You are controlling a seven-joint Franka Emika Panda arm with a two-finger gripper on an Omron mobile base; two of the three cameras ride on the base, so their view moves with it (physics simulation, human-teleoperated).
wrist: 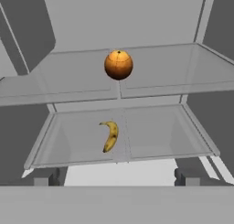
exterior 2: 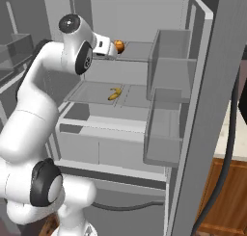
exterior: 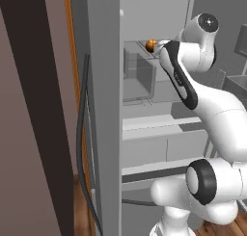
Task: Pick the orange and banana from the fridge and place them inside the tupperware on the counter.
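Note:
The fridge (exterior 2: 140, 18) stands open in front of me. The orange (wrist: 118, 64) rests on the upper shelf, also seen as the orange (exterior 2: 119, 46) and the orange (exterior: 151, 45). On the shelf below lies the yellow banana (wrist: 110, 136), the same banana (exterior 2: 115, 93), curved and lying lengthwise. My gripper (wrist: 116, 179) is open, its fingertips (wrist: 45, 178) wide apart and nothing between them. The gripper (exterior 2: 109, 47) hovers at upper-shelf height, just short of the orange and not touching it. The tupperware is out of view.
Clear door bins (exterior 2: 169, 61) hang on the right side of the fridge. Clear drawers (exterior 2: 96, 153) sit under the shelves. A black handle (exterior 2: 226, 158) runs down the outside of the door, with a brown cabinet (exterior 2: 226, 196) and a strip of counter (exterior 2: 226, 138) beyond it.

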